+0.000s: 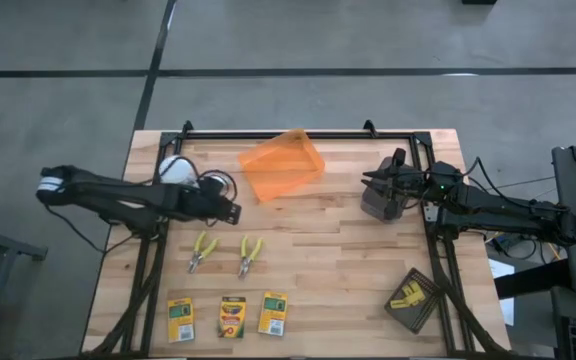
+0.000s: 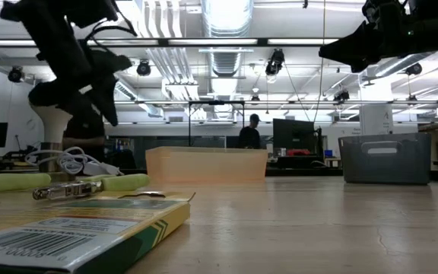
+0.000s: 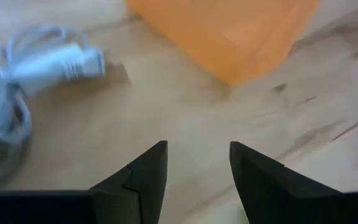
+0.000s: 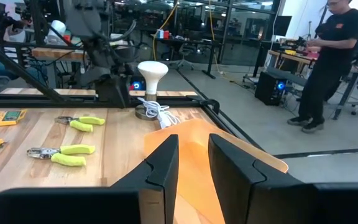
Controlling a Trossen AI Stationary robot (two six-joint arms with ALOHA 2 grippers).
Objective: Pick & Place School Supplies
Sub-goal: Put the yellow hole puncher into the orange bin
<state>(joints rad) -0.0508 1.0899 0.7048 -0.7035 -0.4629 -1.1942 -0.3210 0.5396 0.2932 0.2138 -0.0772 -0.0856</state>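
L gripper (image 1: 236,212) hovers open, empty, over surface (image 1: 348,250) just left of orange bin (image 1: 282,164), near white cable (image 3: 17,81). R gripper (image 1: 368,181) high at right, fingers narrowly apart, holding nothing. 2 pliers (image 1: 226,254) mid-surface; 3 crayon boxes (image 1: 229,315) in row along near edge; yellow blocks (image 1: 410,296) on dark tray near right.
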